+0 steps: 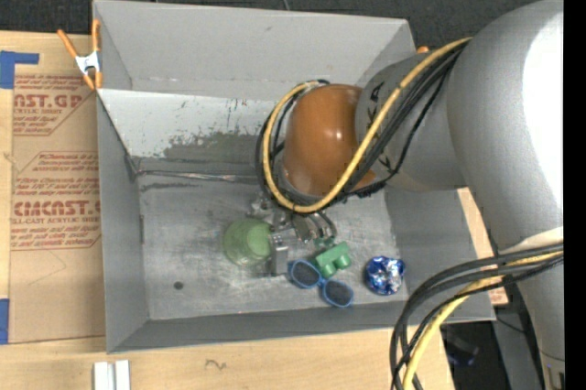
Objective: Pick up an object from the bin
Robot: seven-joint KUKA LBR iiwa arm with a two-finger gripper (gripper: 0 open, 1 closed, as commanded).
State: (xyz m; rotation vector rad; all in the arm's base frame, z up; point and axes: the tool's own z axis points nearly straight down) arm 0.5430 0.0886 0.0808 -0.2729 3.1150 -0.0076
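My gripper (282, 249) is low over the middle of the bin floor, under the arm's orange cover. Right against its left side lies a pale green round thing (244, 242), like a small cup or ball. Just below and to the right of the gripper is a pair of blue oval rings (303, 274), joined like a small toy pair of glasses. A bright green block (333, 259) lies beside them, close to the gripper's right side.
A blue-and-white crumpled ball (385, 276) lies near the bin's front right wall. The arm and its cables cover the right part of the bin. The sloped back wall rises just behind the gripper.
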